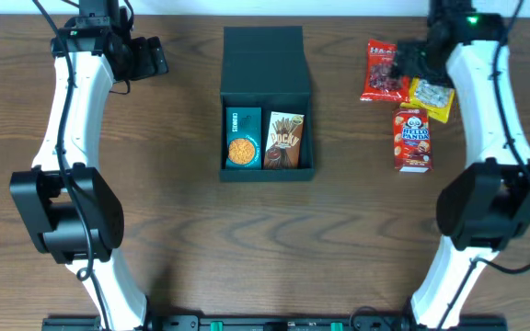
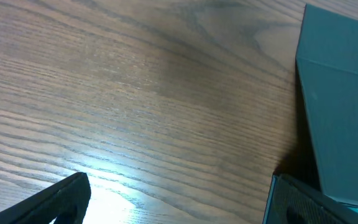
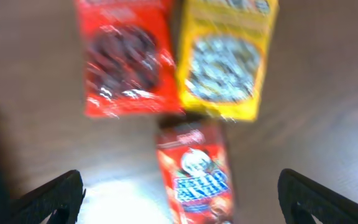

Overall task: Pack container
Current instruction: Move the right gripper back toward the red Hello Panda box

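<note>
The dark teal-grey container (image 1: 267,167) stands at the table's middle with its flap lid (image 1: 265,57) laid open toward the back. Inside lie a blue snack pack (image 1: 243,138) and a brown Pocky box (image 1: 285,141), side by side. My left gripper (image 1: 152,57) is open and empty, left of the lid; in the left wrist view (image 2: 179,202) the lid (image 2: 340,93) shows at the right. My right gripper (image 1: 401,61) is open and empty above the loose snacks; its wrist view (image 3: 182,199) is blurred.
A red packet (image 1: 382,72) (image 3: 126,56), a yellow packet (image 1: 431,97) (image 3: 225,56) and a red Hello Panda box (image 1: 412,138) (image 3: 197,174) lie together on the wooden table, right of the container.
</note>
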Controlling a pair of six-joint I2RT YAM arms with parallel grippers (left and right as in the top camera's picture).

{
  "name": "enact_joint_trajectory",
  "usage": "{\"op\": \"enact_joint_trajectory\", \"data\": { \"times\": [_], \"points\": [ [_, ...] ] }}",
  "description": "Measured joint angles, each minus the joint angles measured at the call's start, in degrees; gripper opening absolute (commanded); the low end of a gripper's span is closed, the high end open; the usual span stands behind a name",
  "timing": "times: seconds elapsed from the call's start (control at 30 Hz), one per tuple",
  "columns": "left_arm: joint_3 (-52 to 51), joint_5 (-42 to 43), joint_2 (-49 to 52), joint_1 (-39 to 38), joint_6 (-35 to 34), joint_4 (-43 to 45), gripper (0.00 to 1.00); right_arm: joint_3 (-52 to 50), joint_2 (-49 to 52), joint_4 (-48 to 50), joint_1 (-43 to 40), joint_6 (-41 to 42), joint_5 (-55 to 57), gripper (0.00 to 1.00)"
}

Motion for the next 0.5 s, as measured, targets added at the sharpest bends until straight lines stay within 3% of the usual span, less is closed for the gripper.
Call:
{"op": "enact_joint_trajectory", "data": {
  "times": [0.5],
  "points": [
    [0.0,0.15,0.02,-0.04,-0.52,0.24,0.95,-18.97,0.76,2.49,-1.64,-0.81,-1.22,0.99]
  ]
}}
